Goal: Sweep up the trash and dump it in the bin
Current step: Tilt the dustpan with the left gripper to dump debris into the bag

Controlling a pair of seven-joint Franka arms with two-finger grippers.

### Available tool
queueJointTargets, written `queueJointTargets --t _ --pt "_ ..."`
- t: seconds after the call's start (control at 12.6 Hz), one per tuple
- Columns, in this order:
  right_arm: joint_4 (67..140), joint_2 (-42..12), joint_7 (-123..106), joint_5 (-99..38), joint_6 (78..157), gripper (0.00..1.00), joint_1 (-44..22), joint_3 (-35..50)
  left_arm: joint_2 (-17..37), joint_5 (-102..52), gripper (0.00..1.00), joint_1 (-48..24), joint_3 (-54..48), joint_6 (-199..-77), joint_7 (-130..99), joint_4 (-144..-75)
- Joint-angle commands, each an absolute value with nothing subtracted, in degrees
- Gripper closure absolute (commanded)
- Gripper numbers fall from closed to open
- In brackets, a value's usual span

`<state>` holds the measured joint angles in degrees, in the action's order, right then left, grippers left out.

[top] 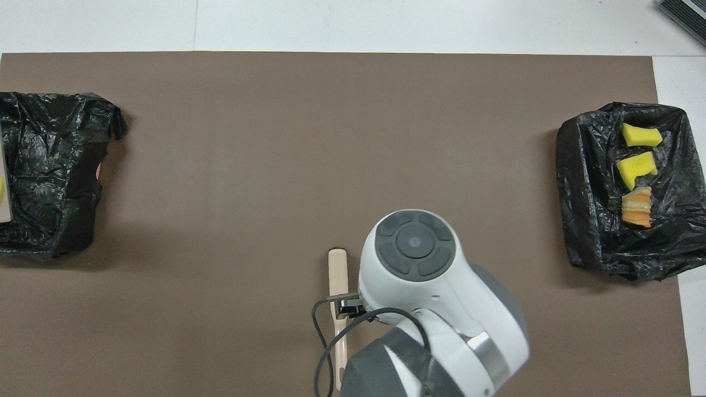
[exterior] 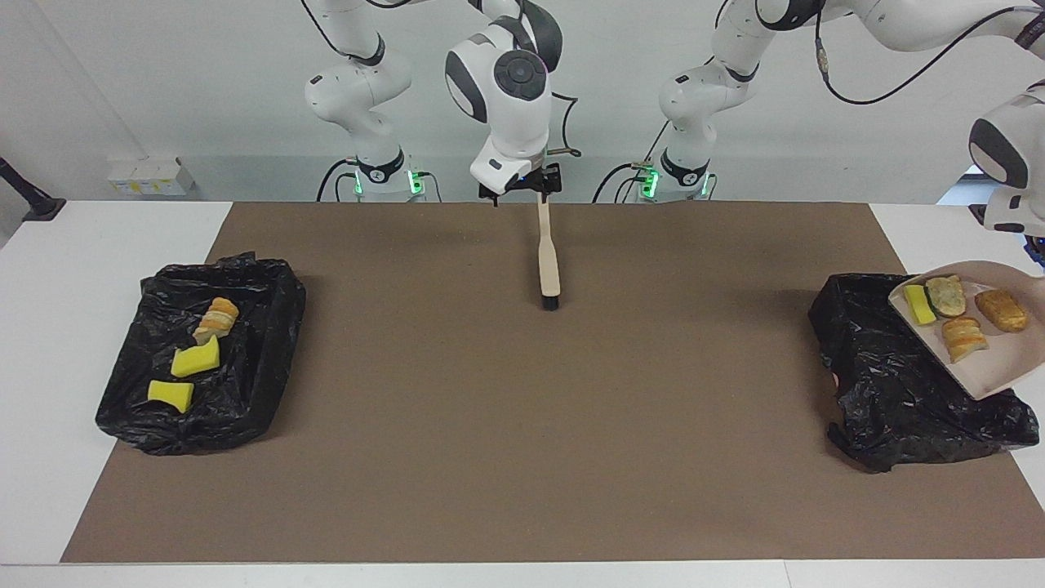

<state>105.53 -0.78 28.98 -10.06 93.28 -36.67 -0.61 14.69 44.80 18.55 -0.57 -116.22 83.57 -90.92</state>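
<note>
The beige dustpan hangs tilted over the black-bagged bin at the left arm's end of the table. It carries trash: a yellow sponge chunk, a green-backed piece, a striped bread piece and a golden pastry. My left gripper is shut on the dustpan's handle and is mostly cut off at the picture's edge. The brush lies flat on the brown mat, bristles away from the robots. My right gripper hovers open well above the brush's handle end.
A second black-bagged bin stands at the right arm's end. It holds two yellow sponge chunks and a striped bread piece. In the overhead view, only a sliver of the dustpan shows over the bin.
</note>
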Motion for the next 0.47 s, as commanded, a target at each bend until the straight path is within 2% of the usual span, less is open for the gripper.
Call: queueJointTargets --t 0.0,0.4 --pt "100.7 0.1 21.9 -8.9 89.2 0.00 -31.6 -0.3 15.0 51.4 1.00 15.5 0.2 -113.0 80.3 -90.2" --pt "100.3 3.7 2.4 -3.3 89.5 0.00 -21.8 -0.5 14.5 67.0 1.00 10.6 0.1 -102.8 75.6 -89.8"
